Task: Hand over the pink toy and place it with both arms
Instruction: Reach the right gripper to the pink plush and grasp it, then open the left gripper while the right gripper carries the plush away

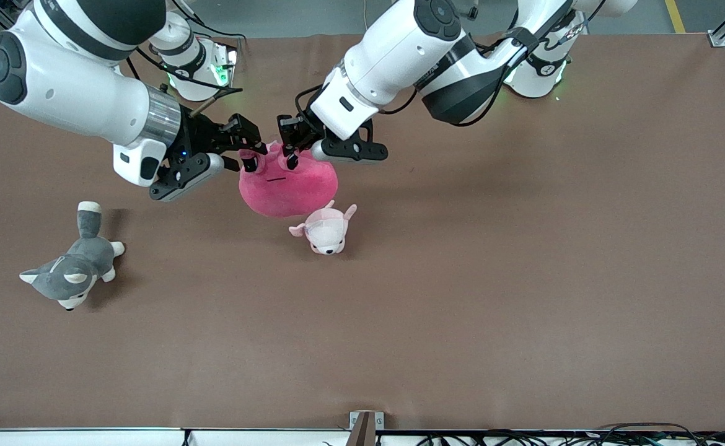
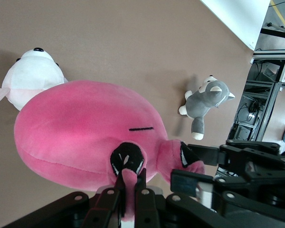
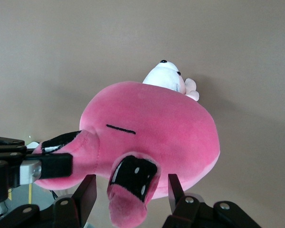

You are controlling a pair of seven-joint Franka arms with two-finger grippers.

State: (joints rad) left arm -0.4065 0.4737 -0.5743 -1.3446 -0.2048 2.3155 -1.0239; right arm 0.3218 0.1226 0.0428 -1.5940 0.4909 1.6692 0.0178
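Observation:
The pink toy hangs in the air over the middle of the table, held by one of its top nubs. My left gripper is shut on that nub, which is pinched between its fingers in the left wrist view. My right gripper is open, and its fingers stand on either side of the toy's other nub without touching it in the right wrist view. The toy's body fills the left wrist view and the right wrist view.
A small pale pink-and-white plush animal lies on the brown table just under and nearer the front camera than the pink toy; it also shows in both wrist views. A grey-and-white plush husky lies toward the right arm's end.

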